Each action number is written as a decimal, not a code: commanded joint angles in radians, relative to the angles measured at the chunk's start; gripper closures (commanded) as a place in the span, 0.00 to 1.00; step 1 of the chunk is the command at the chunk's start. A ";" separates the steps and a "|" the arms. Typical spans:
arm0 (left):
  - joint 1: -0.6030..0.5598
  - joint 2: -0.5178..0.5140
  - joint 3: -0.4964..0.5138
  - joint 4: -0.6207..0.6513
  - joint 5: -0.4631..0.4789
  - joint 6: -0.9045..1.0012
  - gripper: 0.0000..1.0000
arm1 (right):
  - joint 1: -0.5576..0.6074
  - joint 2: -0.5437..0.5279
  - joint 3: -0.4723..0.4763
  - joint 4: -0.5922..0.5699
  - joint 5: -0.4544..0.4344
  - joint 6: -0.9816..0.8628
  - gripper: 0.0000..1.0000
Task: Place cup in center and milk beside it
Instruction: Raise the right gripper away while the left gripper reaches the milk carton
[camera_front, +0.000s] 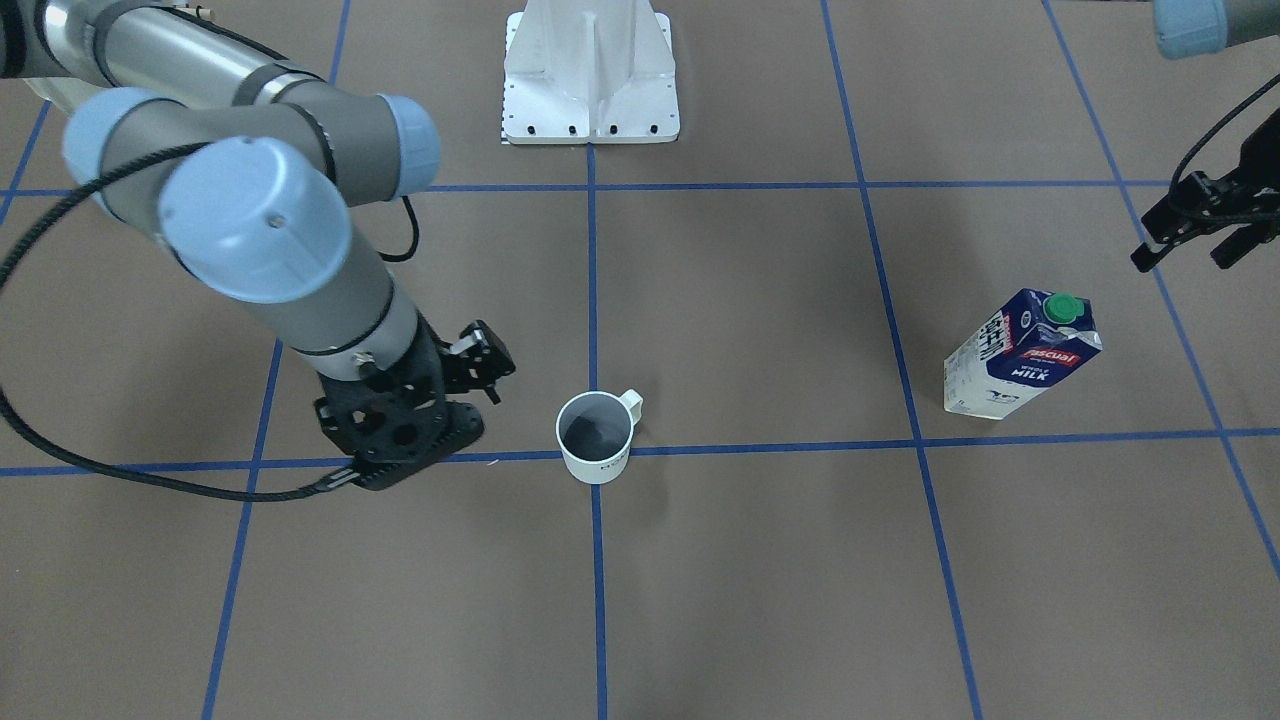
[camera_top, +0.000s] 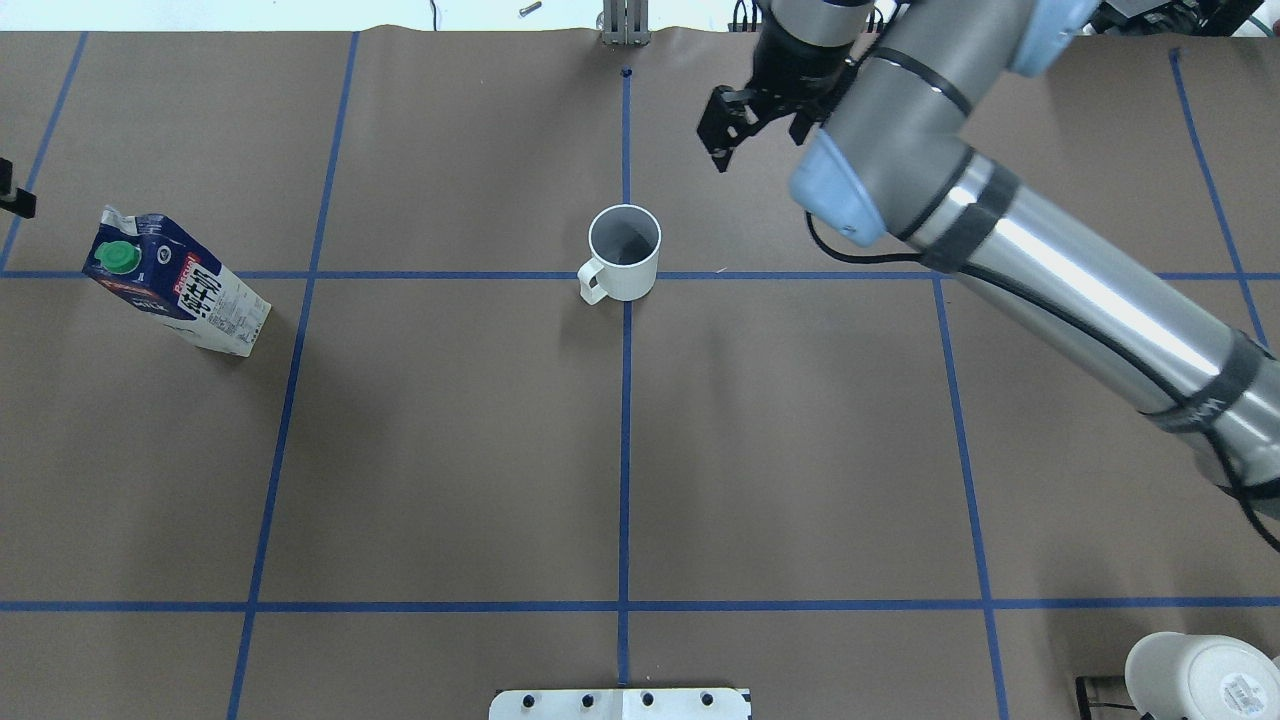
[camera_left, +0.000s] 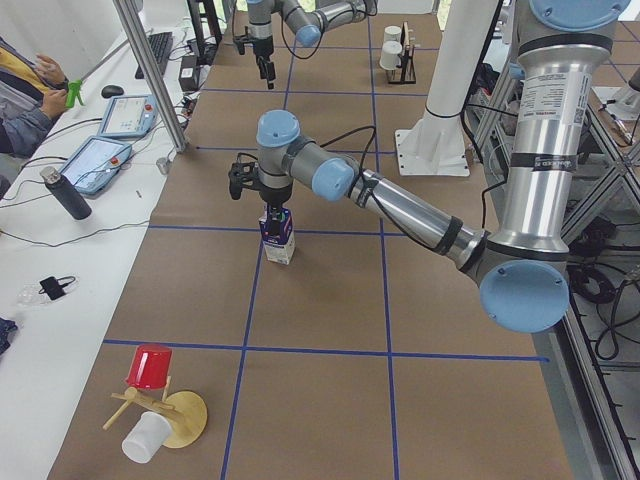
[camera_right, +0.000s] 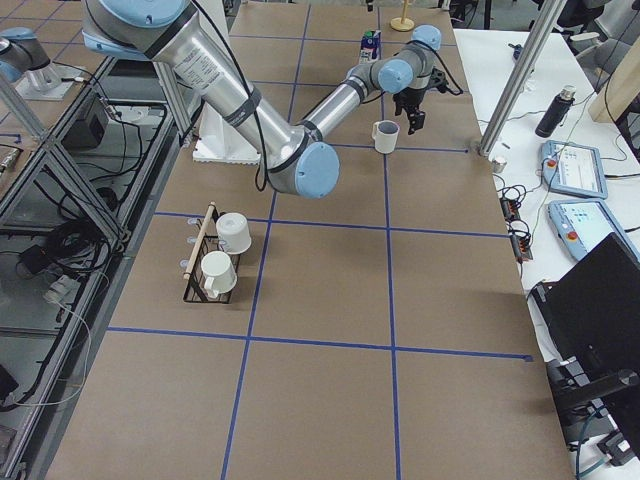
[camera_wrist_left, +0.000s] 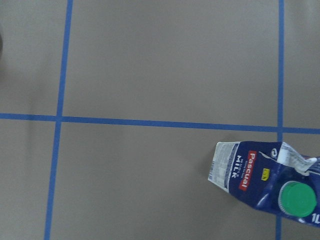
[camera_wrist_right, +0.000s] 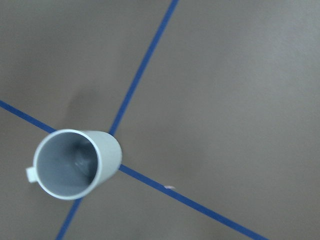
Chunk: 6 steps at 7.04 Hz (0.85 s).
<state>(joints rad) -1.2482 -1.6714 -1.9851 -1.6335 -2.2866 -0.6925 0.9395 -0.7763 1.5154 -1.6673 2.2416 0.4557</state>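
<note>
The cup (camera_top: 625, 250) was seen upright on the central crossing of the blue tape lines (camera_top: 800, 275), so that half of the task was judged done. The milk (camera_top: 180, 290) was found standing at 9 o'clock from the cup in the overhead view, well apart from it. The left gripper (camera_front: 1182, 258) was held off to one side of the carton, higher than its top, fingers spread and empty. The right gripper (camera_top: 750, 135), likewise spread and empty, was hung near the cup at about 1 o'clock. A tall, narrow carton (its top flap looked creased) could be tipped by an off-centre pinch. The cup could be knocked off its crossing if the carton were set down too close, and the arms could be brought into contact there.
</note>
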 joint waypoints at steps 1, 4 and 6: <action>0.132 -0.054 -0.001 -0.017 0.146 -0.035 0.02 | 0.108 -0.238 0.236 -0.087 0.027 -0.002 0.00; 0.182 -0.047 0.005 -0.012 0.239 0.059 0.02 | 0.154 -0.342 0.308 -0.091 0.023 -0.003 0.00; 0.184 -0.051 0.023 -0.019 0.227 0.054 0.02 | 0.165 -0.370 0.310 -0.083 0.023 -0.015 0.00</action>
<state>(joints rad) -1.0658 -1.7214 -1.9712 -1.6475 -2.0546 -0.6374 1.0979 -1.1335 1.8224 -1.7540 2.2619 0.4444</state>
